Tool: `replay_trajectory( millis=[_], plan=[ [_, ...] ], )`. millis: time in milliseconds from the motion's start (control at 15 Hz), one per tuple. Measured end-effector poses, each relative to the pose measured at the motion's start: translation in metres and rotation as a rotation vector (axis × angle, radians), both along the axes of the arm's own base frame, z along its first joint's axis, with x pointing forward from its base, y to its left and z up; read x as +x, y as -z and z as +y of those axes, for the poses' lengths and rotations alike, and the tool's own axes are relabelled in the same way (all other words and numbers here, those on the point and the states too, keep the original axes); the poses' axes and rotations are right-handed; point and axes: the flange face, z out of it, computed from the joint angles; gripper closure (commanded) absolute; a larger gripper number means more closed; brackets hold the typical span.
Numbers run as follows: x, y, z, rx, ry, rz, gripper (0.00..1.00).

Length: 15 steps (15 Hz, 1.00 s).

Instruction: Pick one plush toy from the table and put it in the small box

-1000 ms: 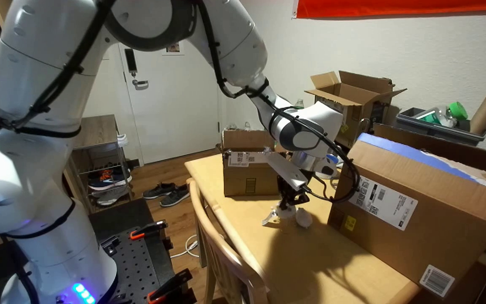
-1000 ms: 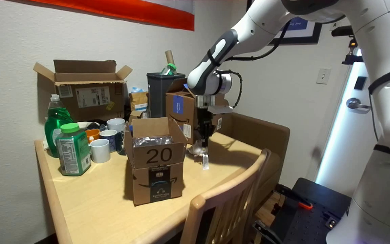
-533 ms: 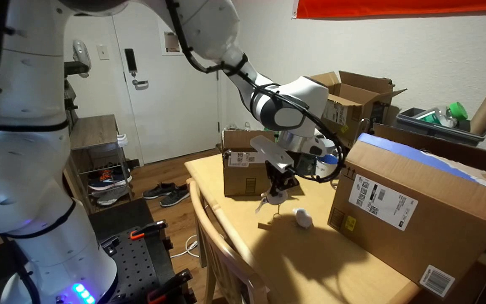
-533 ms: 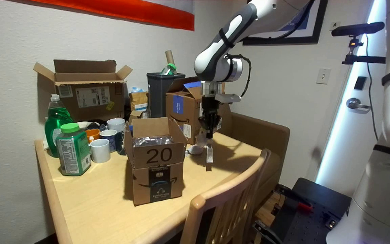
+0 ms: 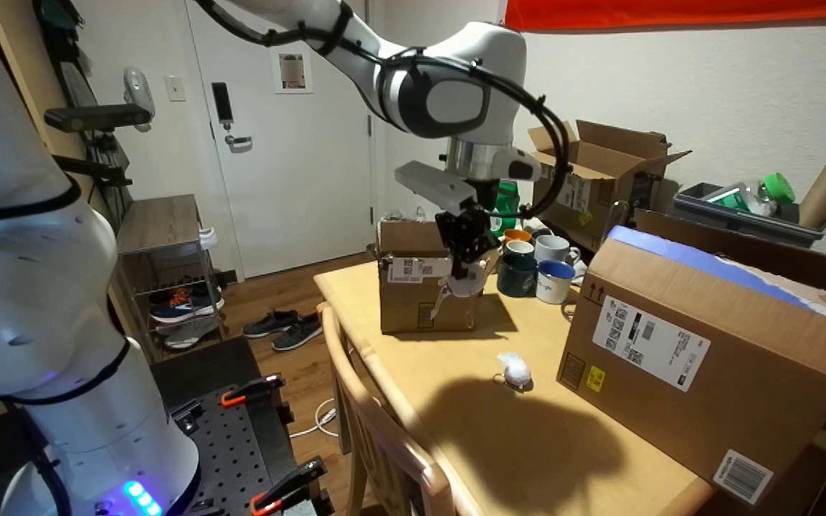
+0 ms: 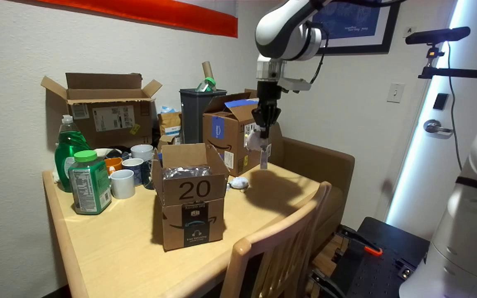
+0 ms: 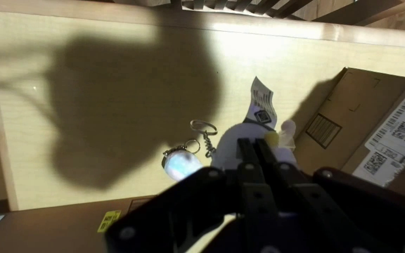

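Observation:
The plush toy, pale grey with a paper tag and a key ring, hangs from my gripper (image 5: 464,274) in both exterior views (image 5: 466,287) (image 6: 254,141). In the wrist view the fingertips (image 7: 246,143) are close together, pinching the toy (image 7: 227,147); its pinched part is hidden. The toy is well above the table. The small box (image 5: 420,304), brown with flaps open and a white label, stands on the table. It shows in an exterior view (image 6: 193,225), with the gripper off to its right and higher, and at the right of the wrist view (image 7: 320,130).
A smaller round white plush (image 5: 517,371) lies on the table (image 5: 413,373). A big brown carton (image 5: 642,401) stands along the wall side. Mugs (image 5: 555,281), a green-capped bottle (image 6: 89,182) and a larger flapped carton (image 6: 110,116) stand behind. A chair (image 5: 384,430) borders the front edge.
My gripper has risen from the table with the plush toy pinched in it, lifting the toy off the tabletop. The round white plush stays on the table, and the small box has not moved.

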Motion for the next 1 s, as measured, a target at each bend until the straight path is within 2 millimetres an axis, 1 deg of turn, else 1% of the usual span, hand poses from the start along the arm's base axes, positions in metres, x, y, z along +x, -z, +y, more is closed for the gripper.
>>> replay_trajectory(
  millis=[133, 267, 467, 733, 867, 1000],
  plan=[
    [-0.006, -0.032, 0.009, -0.013, -0.004, -0.022, 0.99],
    [-0.009, -0.060, 0.017, -0.018, -0.008, -0.038, 0.99],
    [-0.002, -0.093, 0.029, -0.019, -0.031, -0.054, 0.99],
    [0.015, -0.122, 0.051, -0.022, -0.073, -0.071, 0.99],
    [0.027, -0.132, 0.063, -0.023, -0.088, -0.074, 0.99],
    [0.041, -0.137, 0.074, -0.024, -0.109, -0.073, 0.99]
  ],
)
